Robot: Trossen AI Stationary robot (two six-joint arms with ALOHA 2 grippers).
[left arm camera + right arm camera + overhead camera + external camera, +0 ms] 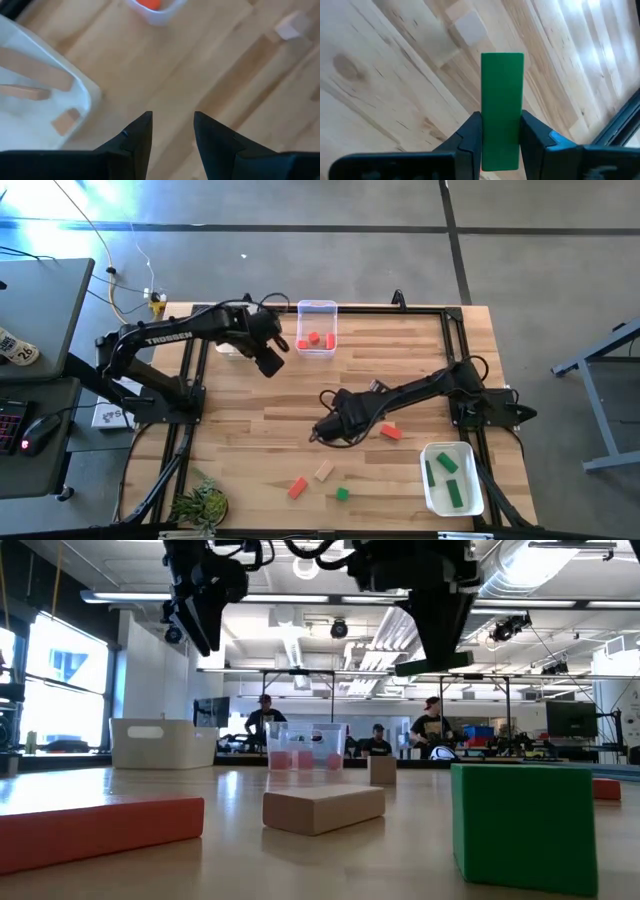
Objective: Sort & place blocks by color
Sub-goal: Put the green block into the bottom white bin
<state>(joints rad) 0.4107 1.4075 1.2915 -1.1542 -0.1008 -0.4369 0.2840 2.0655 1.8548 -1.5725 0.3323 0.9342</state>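
Observation:
My right gripper [325, 430] hangs over the middle of the table, shut on a green block [502, 100], a short bar also seen in the low view [435, 665]. My left gripper [172, 125] stands open with nothing between its fingers, high over the far left of the table [268, 360]. It is beside a white tub [85, 90] holding plain wood blocks. A clear tub [316, 330] holds red blocks. Loose on the table near the front lie a red bar [297, 487], a wood block [323, 471] and a green cube [342, 494]; another red block [391, 432] lies farther right. My right gripper pinches the green block's two long sides [487, 125] between its two fingers, near one end. The fingers come from above, slanting steeply down, and the bar lies about level, crosswise to them at their tips. The block is lifted clear of the table.
A white tub [450, 477] with green blocks sits at the near right corner. A small wood cube [468, 27] rests on the table below my right gripper. A small plant [200, 505] stands at the near left edge. People stand in the room beyond the table [265, 720].

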